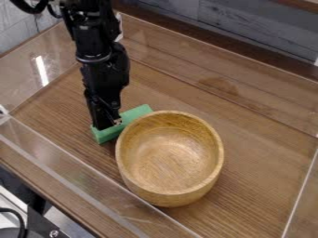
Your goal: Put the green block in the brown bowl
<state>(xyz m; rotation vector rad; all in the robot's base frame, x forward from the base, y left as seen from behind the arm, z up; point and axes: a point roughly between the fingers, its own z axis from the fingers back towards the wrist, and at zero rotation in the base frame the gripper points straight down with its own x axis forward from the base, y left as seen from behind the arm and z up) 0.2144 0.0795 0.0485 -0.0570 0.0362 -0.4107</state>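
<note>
Gripper: clenched, its tips [107, 124] at the block's edge; whether they have caught it, I cannot tell
Block: green block [126, 125] on the tabletop [224, 76], just beside the brown bowl [170, 158], partly behind its rim
Handling: check the grip with a small straight lift, then clear the thick rim before moving over the bowl
Block's look: bright green, flat, plain-faced, lying at a slant
</note>
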